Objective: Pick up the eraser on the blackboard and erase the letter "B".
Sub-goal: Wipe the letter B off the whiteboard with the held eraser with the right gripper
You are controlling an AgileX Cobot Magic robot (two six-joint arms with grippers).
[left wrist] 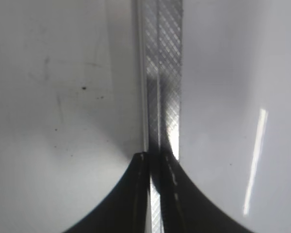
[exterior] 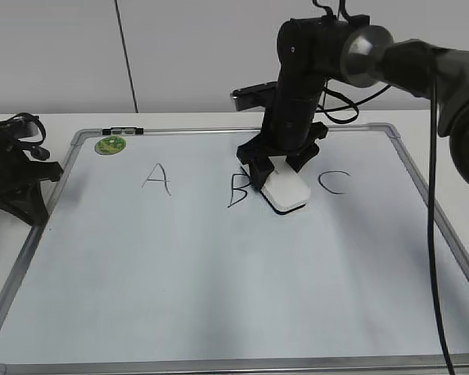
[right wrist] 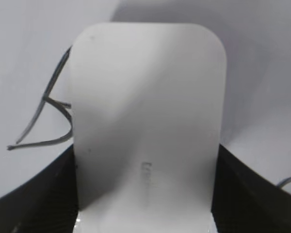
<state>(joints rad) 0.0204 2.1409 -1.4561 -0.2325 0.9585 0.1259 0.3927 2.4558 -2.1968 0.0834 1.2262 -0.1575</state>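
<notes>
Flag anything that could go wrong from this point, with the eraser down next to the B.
1. The eraser, gripped by the right gripper, sits between the letter "B" and the "C"; a sideways drift could smear the C.
2. It overlaps only the B's right edge in the right wrist view, so a short stroke may leave the left strokes.

- Eraser (right wrist: pixel 145 126): smooth white plastic, satin sheen.
- Blackboard (exterior: pixel 219 281): glossy white surface, reflecting light.
- Frame (left wrist: pixel 162 73): silvery metal, fine cross-hatched texture.
- Right gripper (exterior: pixel 281 168): matt black plastic.
</notes>
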